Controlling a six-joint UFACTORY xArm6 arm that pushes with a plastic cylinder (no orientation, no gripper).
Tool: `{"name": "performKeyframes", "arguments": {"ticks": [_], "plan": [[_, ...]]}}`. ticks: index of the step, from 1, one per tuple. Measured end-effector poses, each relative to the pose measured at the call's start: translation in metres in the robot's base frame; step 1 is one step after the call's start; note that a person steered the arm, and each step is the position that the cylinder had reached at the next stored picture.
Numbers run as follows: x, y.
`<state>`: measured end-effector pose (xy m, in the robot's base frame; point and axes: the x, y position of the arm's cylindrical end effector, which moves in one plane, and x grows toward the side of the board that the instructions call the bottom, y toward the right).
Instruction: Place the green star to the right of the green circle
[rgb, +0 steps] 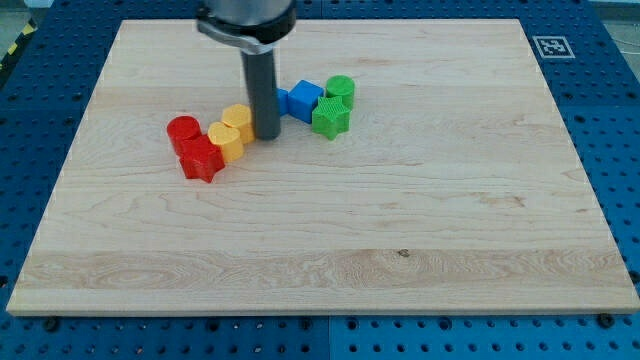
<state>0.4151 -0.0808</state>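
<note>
The green star (329, 118) lies near the view's top centre, just below and touching the green circle (341, 89). A blue cube (305, 99) sits against their left side, with another blue block (283, 101) partly hidden behind the rod. My tip (267, 135) rests on the board left of the green star, between the blue blocks and the yellow blocks, about 60 pixels from the star.
A yellow block (237, 119) and a yellow block (227, 141) sit just left of my tip. A red cylinder (183, 131) and a red star (201, 158) lie further left. The wooden board (400, 230) sits on a blue perforated table.
</note>
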Motion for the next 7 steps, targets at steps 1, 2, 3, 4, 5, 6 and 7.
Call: {"name": "performKeyframes", "arguments": {"ticks": [1,2,3,4,5,6,7], "plan": [[0.008,-0.024],[0.015,-0.023],[0.015,0.006],[0.014,0.023],[0.004,0.018],[-0.012,0.026],[-0.021,0.046]]}}
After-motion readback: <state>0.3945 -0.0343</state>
